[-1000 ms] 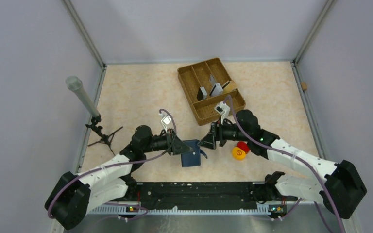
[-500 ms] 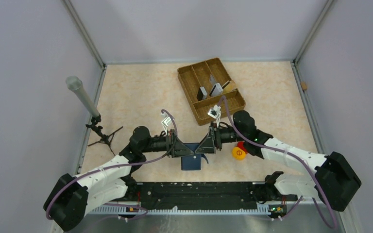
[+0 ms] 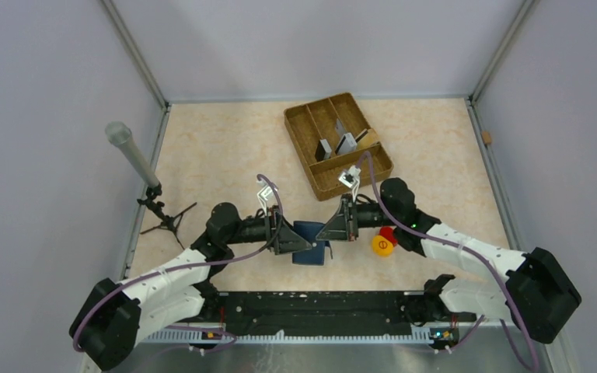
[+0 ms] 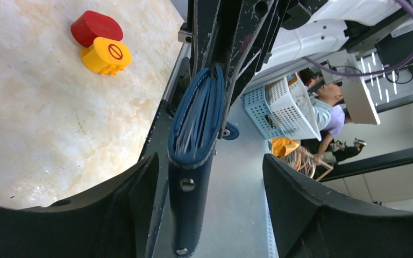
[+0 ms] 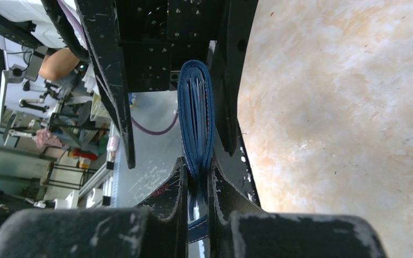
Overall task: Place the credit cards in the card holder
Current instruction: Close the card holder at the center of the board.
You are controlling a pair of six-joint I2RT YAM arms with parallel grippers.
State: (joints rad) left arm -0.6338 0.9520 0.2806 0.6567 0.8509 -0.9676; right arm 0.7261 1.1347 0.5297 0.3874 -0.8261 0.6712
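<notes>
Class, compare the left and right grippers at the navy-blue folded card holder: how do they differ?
The left black two-finger gripper stands open, its fingers clear of the navy-blue folded card holder on both sides. The right black two-finger gripper is shut, pinching the holder's edge. In the top view the left gripper points rightward and the right gripper leftward. Both meet at the holder.
</notes>
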